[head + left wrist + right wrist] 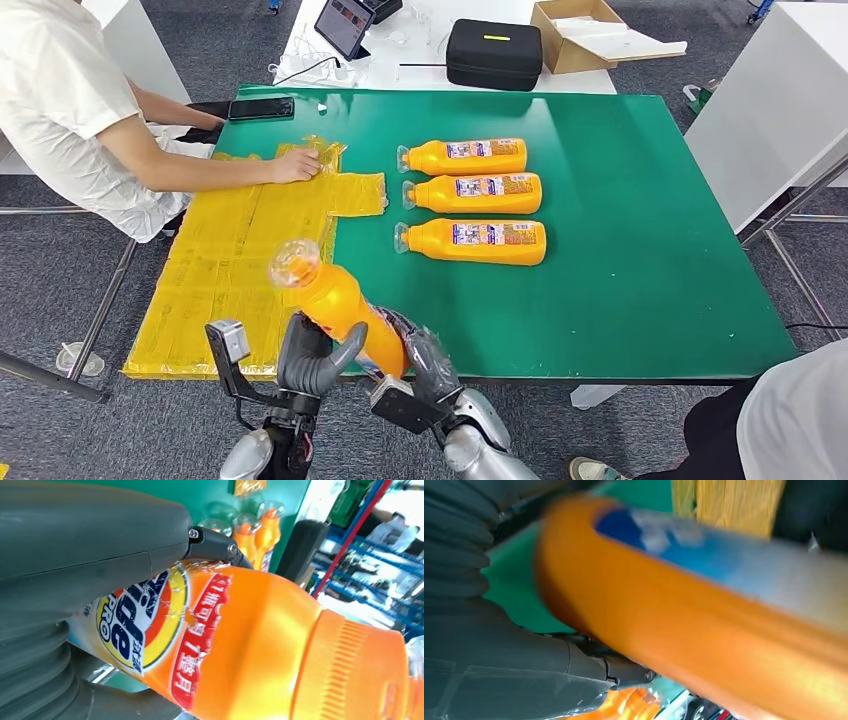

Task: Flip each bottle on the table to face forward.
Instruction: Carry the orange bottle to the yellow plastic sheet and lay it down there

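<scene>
Both hands hold one orange bottle [335, 300] above the near edge of the green table [650, 280], tilted so its clear cap points up and away toward the yellow sheet [250, 260]. The left hand [312, 358] wraps the bottle's lower body from the left, its thick thumb curled across the front; in the left wrist view that hand [90, 545] presses along the bottle [240, 645], whose round blue and yellow label faces the camera, with the ribbed orange neck further out. The right hand [430, 362] closes on the bottle's base from the right; in the right wrist view the hand [499, 665] lies beside the blurred bottle [704, 630], which shows a blue label patch. Three more bottles lie on their sides in a row mid-table, caps to the left, labels up: the far bottle [465, 156], the middle bottle [475, 192] and the near bottle [472, 241], close to one another but apart. A person [70, 110] sits at the table's left side, one hand [296, 165] resting on the far end of the yellow sheet. A phone [261, 108] lies on the table's far left corner. Beyond the table stand a black case [494, 53], a cardboard box [590, 35] and a tablet [345, 24] on a white desk [420, 60]. Another person [780, 420] stands at the near right.
</scene>
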Available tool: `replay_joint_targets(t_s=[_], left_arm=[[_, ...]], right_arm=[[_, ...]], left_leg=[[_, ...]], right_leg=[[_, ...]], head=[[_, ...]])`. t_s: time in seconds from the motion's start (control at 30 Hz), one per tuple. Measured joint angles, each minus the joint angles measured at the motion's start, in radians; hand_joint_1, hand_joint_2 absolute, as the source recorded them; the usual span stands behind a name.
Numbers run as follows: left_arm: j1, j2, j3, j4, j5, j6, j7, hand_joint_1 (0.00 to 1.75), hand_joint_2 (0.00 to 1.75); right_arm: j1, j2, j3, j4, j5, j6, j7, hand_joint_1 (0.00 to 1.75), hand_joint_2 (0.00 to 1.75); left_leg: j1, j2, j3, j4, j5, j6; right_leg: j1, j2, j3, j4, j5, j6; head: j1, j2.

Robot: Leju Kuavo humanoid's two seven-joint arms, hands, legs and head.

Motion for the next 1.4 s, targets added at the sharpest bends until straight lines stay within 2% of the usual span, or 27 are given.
replay_joint_targets(t_s=[0.1,0.23,0.4,0.47,0.57,0.63,0.73,0.9,1.0,1.1,1.3,1.37,1.4], left_arm=[[0.000,0.002,0.015,-0.023,-0.056,0.060,-0.025,1.54,1.75],[0.019,0.006,0.072,-0.098,-0.104,0.085,-0.017,1.73,1.75],[0.047,0.010,0.145,-0.165,-0.180,0.104,0.006,1.75,1.75],[0.046,0.014,0.167,-0.168,-0.298,0.174,0.015,1.68,1.75],[0.018,0.033,0.183,-0.130,-0.570,0.320,0.046,1.55,1.75],[-0.010,0.051,0.188,-0.084,-0.717,0.382,0.069,1.60,1.75],[-0.044,0.071,0.192,-0.019,-0.814,0.417,0.091,1.72,1.75],[-0.126,0.109,0.192,0.138,-1.112,0.531,0.175,1.75,1.75],[-0.198,0.133,0.187,0.277,-1.239,0.528,0.180,1.75,1.75],[-0.250,0.147,0.173,0.392,-1.287,0.499,0.176,1.75,1.75],[-0.305,0.162,0.148,0.501,-1.332,0.480,0.185,1.75,1.75],[-0.326,0.169,0.128,0.542,-1.371,0.434,0.194,1.75,1.75],[-0.340,0.174,0.116,0.567,-1.387,0.402,0.195,1.67,1.75]], right_arm=[[0.017,-0.005,-0.001,0.000,0.022,-0.074,-0.014,0.00,0.00],[0.063,-0.037,-0.030,-0.002,0.057,-0.204,-0.013,0.00,0.00],[0.122,-0.082,-0.107,-0.012,0.033,-0.243,-0.017,0.00,0.00],[0.145,-0.095,-0.145,-0.027,0.028,-0.243,-0.024,0.00,0.00],[0.170,-0.106,-0.194,-0.061,0.040,-0.242,-0.038,0.00,0.00],[0.177,-0.109,-0.216,-0.082,0.051,-0.240,-0.045,0.00,0.00],[0.180,-0.111,-0.238,-0.107,0.060,-0.238,-0.053,0.00,0.00],[0.184,-0.109,-0.261,-0.157,0.068,-0.243,-0.087,0.00,0.00],[0.183,-0.105,-0.266,-0.196,0.069,-0.230,-0.096,0.00,0.00],[0.181,-0.100,-0.266,-0.220,0.071,-0.218,-0.099,0.00,0.00],[0.179,-0.097,-0.266,-0.237,0.071,-0.212,-0.104,0.00,0.00],[0.175,-0.097,-0.265,-0.237,0.068,-0.212,-0.109,0.00,0.00],[0.173,-0.097,-0.263,-0.236,0.063,-0.215,-0.110,0.00,0.00]], left_leg=[[0.000,0.000,0.000,0.000,0.000,0.000],[0.000,0.000,-0.001,0.000,0.000,0.000],[0.000,0.000,-0.001,0.000,0.000,0.000],[0.000,0.000,-0.001,0.000,0.000,0.000],[0.000,0.000,-0.001,0.000,0.000,0.000],[0.000,0.000,-0.001,0.000,0.001,0.000],[0.000,0.000,-0.001,0.000,0.001,-0.001],[0.000,0.000,-0.001,0.000,0.001,-0.001],[0.000,0.000,-0.001,0.000,0.001,-0.001],[0.000,0.000,-0.001,0.000,0.001,-0.001],[0.000,0.000,-0.001,0.000,0.001,-0.001],[0.000,-0.001,-0.001,0.000,0.001,-0.001],[0.000,-0.001,-0.001,0.000,0.001,-0.001]], right_leg=[[0.000,0.000,0.000,0.000,0.000,0.000],[0.000,0.000,0.000,0.000,0.000,0.000],[0.000,0.000,-0.001,0.000,0.000,0.000],[0.000,0.000,-0.001,0.000,0.000,0.000],[0.000,0.000,-0.001,0.000,0.000,0.000],[0.000,0.000,-0.001,0.000,0.000,0.000],[0.000,0.000,-0.001,0.000,0.000,0.000],[0.000,0.000,-0.001,0.000,0.001,0.000],[0.000,0.000,-0.001,0.000,0.001,0.000],[0.000,0.000,-0.001,0.000,0.001,0.000],[0.000,0.000,-0.001,0.000,0.000,0.000],[0.000,0.000,-0.001,0.000,0.000,0.000],[0.000,0.000,0.000,0.000,0.000,0.000]], head=[[0.000,0.000],[0.000,0.000],[0.000,0.000],[0.000,0.000],[0.000,0.000],[0.000,0.000],[0.000,0.000],[0.000,0.000],[0.000,0.000],[0.000,0.000],[0.000,0.000],[0.000,0.000],[0.000,0.000]])
